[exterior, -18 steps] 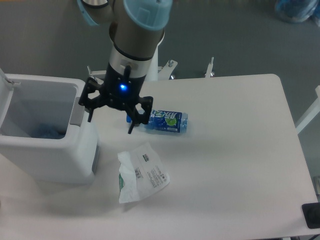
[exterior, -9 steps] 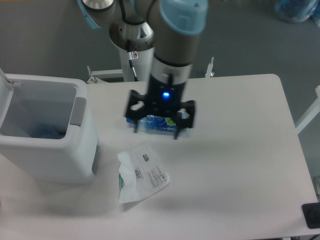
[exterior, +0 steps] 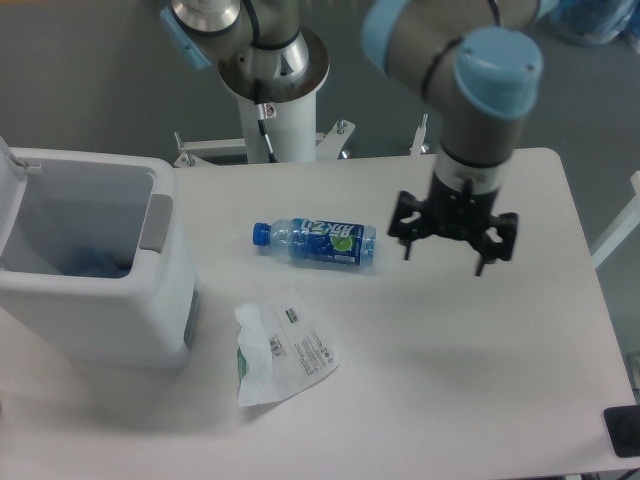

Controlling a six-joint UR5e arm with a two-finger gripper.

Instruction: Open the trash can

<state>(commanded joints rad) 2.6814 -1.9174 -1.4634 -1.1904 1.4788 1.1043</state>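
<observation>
The white trash can (exterior: 95, 330) stands at the table's left edge with its lid swung up at the far left (exterior: 8, 175), so the inside shows, with something blue at the bottom. Its grey push tab (exterior: 158, 222) is on the right rim. My gripper (exterior: 445, 252) hangs open and empty above the right half of the table, far from the can.
A blue-labelled plastic bottle (exterior: 315, 241) lies on its side mid-table. A crumpled white plastic bag (exterior: 283, 345) lies in front of it, next to the can. The arm's white base post (exterior: 280, 120) stands behind the table's back edge.
My gripper has swept right, from beside the trash can, over the bottle, to above the table's right half. The can, bottle and bag have not moved.
</observation>
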